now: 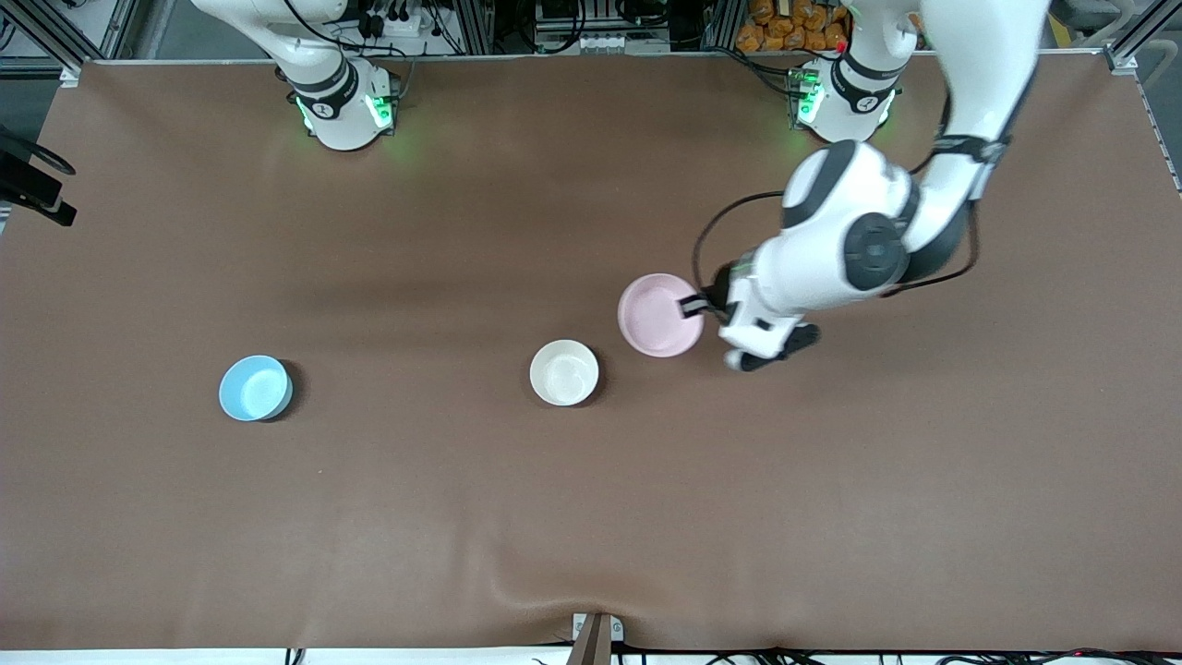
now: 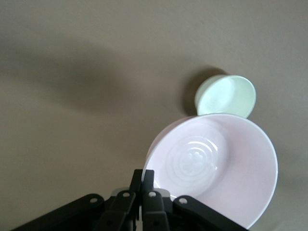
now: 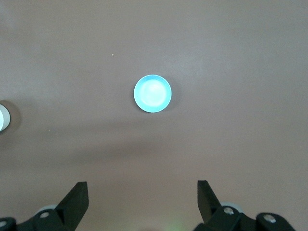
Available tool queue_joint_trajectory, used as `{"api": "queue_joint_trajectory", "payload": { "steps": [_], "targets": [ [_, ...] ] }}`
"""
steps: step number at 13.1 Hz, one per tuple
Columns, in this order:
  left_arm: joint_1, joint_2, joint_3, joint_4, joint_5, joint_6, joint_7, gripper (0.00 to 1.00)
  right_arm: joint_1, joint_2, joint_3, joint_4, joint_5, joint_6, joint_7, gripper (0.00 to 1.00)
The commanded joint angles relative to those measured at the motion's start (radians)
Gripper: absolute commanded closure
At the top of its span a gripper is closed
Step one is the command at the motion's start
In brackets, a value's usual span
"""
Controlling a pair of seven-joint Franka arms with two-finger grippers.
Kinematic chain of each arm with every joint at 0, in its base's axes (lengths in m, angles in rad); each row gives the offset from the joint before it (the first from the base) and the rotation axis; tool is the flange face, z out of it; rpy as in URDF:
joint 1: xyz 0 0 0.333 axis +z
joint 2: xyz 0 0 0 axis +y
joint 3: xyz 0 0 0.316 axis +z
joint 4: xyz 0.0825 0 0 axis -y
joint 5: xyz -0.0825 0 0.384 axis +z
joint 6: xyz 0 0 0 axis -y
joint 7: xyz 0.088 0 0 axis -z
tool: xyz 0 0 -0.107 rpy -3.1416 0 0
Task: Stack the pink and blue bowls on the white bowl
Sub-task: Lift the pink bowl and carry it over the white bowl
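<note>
Bowls of smooth plastic are sitting on a brown table (image 1: 591, 517) as a pair of white Franka arms is working to nest them. The left gripper (image 1: 694, 307) is clenched on the rim of the small round pale pink plastic bowl (image 1: 657, 314), which is hanging over the table just beside the small round plain white bowl (image 1: 564, 372) and toward the left arm's end; the left wrist view is showing the fingers (image 2: 147, 185) pinching the pink bowl's (image 2: 216, 168) wall, one inside and one outside, with the white bowl (image 2: 225, 96) lying just past its rim. The small round light sky-blue plastic bowl (image 1: 255, 388) is resting well apart, toward the right arm's end of the table. The right arm is waiting high above it, and its gripper (image 3: 142, 202) is standing released, with the blue bowl (image 3: 152, 93) showing between the spread fingers far below.

Judging by the thin walls and glossy finish, these bowls are likely light, stiff and somewhat slippery, so a pinch across the rim appears the sound hold. The pink bowl is probably being carried toward the white one; the blue bowl is not yet taken up.
</note>
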Motion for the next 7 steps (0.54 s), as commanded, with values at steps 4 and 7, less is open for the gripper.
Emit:
{"api": "queue_joint_trajectory", "payload": {
  "steps": [4, 7],
  "targets": [
    [-0.132, 0.172, 0.014, 0.116, 0.004, 0.183, -0.071, 1.0, -0.014, 0.006, 0.011, 0.018, 0.001, -0.01, -0.013, 0.0],
    [-0.261, 0.23, 0.109, 0.156, 0.004, 0.272, -0.073, 1.0, -0.014, 0.006, 0.011, 0.018, 0.001, -0.01, -0.013, 0.0]
  ]
}}
